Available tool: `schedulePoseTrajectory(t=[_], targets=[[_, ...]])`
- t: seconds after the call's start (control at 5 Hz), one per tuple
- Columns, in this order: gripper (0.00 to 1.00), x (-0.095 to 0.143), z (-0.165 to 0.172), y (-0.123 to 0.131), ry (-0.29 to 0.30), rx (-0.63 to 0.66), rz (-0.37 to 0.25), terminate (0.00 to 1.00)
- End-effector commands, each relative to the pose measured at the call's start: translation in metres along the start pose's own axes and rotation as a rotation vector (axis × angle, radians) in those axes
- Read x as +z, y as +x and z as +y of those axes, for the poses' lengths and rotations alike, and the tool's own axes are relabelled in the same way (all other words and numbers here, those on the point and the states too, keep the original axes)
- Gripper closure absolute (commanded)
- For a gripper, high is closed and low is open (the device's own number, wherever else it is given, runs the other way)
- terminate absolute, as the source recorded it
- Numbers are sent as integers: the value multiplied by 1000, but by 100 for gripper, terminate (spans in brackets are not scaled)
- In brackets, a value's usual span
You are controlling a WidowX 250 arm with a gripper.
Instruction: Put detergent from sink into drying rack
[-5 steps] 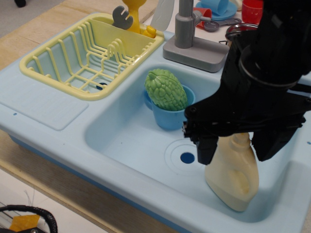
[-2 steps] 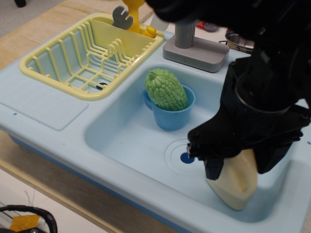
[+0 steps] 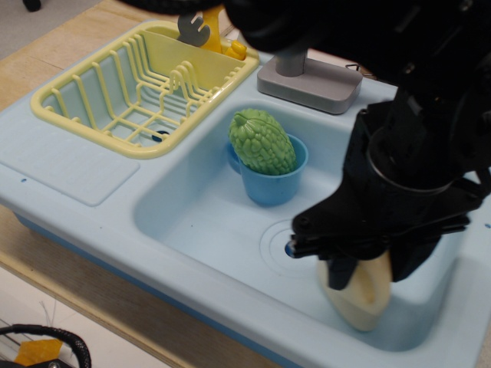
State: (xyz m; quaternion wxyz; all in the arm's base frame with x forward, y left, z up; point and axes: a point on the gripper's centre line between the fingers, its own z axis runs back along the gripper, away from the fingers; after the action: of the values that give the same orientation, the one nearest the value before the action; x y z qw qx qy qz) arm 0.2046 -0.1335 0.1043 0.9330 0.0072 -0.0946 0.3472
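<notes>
The cream detergent bottle stands in the front right corner of the light blue sink, and only its lower body shows. My black gripper is down over its top, with one finger on each side of the bottle, closed against it. The bottle's cap and handle are hidden behind the gripper. The bottle's base still looks to be on the sink floor. The pale yellow drying rack sits at the back left, beside the sink.
A small blue cup holding a bumpy green vegetable stands at the back of the sink. The drain hole lies just left of the gripper. A grey faucet base stands behind the sink. A yellow utensil holder sits at the rack's far corner.
My gripper has come down over the detergent bottle and its fingers have closed in on the bottle's sides. The bottle has shifted slightly left.
</notes>
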Motion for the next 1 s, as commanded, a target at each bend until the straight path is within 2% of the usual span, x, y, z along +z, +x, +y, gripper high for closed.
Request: schedulePoseTrajectory(t=[0.0,0.2,0.4,0.6,0.8], targets=[[100,37,0,15,-24,-22,-122,0],[100,70,15,46,44,-49,-223,0],[100,81,34,87,89,-118,-214,0],[100,83,60,123,90,-153,-231,0],[100,88,92,151,122,-148,-217,0]])
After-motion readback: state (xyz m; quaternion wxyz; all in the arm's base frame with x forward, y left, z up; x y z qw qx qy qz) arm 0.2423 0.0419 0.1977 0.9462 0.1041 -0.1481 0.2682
